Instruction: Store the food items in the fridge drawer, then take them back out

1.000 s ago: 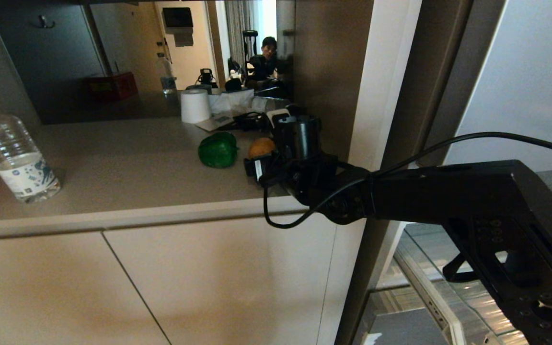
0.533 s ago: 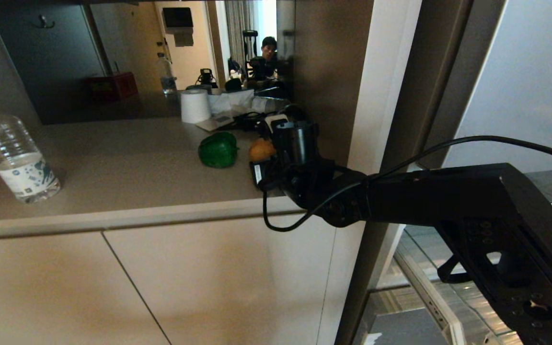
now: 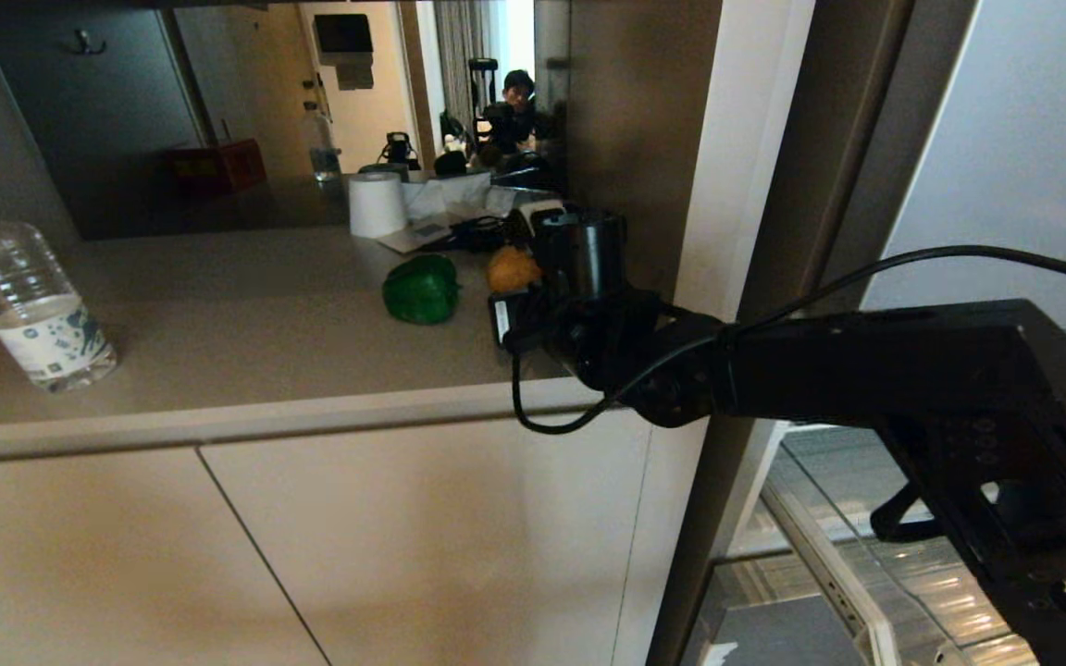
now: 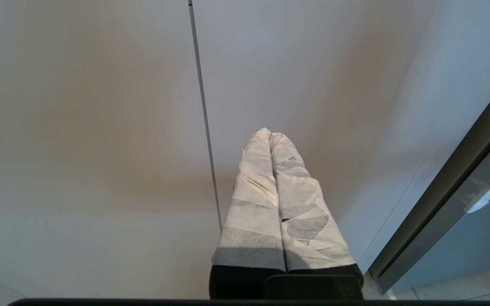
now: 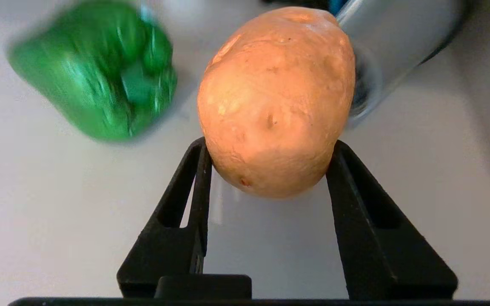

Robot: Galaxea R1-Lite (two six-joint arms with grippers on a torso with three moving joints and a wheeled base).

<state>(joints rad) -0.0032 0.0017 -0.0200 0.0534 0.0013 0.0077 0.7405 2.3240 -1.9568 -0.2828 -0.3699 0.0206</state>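
Left gripper with pale wrapped fingers pressed together, pointing at a beige cabinet door beside a vertical seam.

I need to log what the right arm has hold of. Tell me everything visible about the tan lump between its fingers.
The potato is a rounded, tan-orange tuber with matte, slightly dimpled skin, small dark eyes and specks, and no visible cuts. The right gripper clamps its near end, one black finger on each flank. It sits over the pale countertop, beside the green bell pepper without touching it. Whether it is lifted clear cannot be told.

Tan-brown lump; glossy green pepper; black fingers.
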